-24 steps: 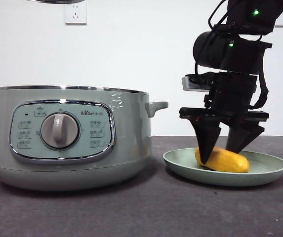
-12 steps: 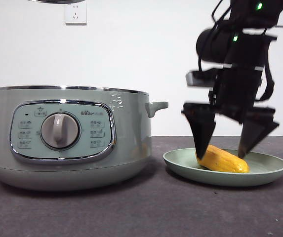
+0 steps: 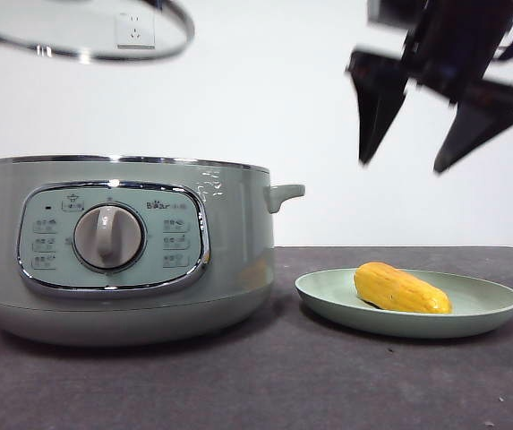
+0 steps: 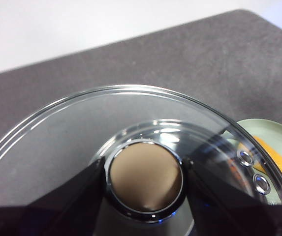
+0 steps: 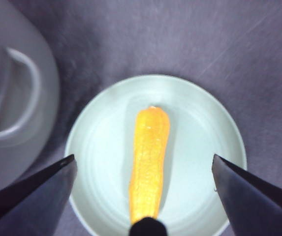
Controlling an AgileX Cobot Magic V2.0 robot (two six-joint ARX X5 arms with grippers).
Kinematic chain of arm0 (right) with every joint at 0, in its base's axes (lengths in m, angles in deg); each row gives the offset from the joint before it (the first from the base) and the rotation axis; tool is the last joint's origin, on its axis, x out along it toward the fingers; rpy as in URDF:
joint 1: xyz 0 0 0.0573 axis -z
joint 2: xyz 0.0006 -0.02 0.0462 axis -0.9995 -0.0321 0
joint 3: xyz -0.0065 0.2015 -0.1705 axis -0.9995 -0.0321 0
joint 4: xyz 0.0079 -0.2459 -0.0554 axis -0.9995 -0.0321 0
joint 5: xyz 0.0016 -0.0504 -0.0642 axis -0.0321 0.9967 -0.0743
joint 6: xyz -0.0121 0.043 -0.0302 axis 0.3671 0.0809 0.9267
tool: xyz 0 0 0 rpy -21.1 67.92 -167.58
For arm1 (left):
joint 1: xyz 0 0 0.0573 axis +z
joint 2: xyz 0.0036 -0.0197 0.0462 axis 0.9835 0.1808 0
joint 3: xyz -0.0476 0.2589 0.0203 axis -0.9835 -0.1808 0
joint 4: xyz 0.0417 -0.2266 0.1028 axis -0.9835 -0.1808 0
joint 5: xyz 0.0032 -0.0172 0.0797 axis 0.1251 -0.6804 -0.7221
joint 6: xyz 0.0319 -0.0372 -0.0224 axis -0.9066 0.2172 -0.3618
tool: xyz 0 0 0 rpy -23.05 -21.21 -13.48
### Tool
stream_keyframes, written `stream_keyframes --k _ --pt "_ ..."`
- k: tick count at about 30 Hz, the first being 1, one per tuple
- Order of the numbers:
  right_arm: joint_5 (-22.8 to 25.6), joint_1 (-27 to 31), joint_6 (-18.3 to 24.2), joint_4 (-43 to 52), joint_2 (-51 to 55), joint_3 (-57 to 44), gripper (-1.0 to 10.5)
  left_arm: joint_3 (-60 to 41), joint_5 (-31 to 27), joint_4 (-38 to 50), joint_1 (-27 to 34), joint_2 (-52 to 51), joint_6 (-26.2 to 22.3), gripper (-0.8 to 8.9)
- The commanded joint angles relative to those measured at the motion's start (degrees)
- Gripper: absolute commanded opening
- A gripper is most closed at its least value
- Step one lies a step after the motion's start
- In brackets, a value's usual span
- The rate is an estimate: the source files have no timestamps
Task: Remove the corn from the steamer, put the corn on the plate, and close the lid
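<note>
The corn (image 3: 402,288) lies on the pale-green plate (image 3: 493,312), to the right of the steamer (image 3: 113,251), whose top is uncovered. My right gripper (image 3: 400,167) hangs open and empty high above the plate. In the right wrist view the corn (image 5: 149,162) lies on the plate (image 5: 204,128) between the wide-open jaws of the right gripper (image 5: 143,158). My left gripper (image 4: 144,183) is shut on the knob of the glass lid (image 4: 67,132). It holds the lid (image 3: 86,40) in the air above the steamer.
The steamer's side handle (image 3: 285,192) sticks out toward the plate, and it shows in the right wrist view (image 5: 17,93). A wall socket (image 3: 137,27) shows through the lid. Dark table (image 3: 328,376) lies in front of the pot and plate.
My right gripper has risen from the plate with its jaws open, leaving the corn lying there. The lid has come down further into view at the top left.
</note>
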Motion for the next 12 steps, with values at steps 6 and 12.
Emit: stream_keyframes --k 6,12 --pt "-0.1 0.0 -0.7 -5.7 11.3 -0.3 4.6 -9.1 0.2 14.8 -0.8 -0.6 4.3 -0.09" --pt "-0.3 0.0 -0.7 -9.2 19.4 -0.3 4.6 -9.9 0.3 19.4 -3.0 3.3 4.3 -0.09"
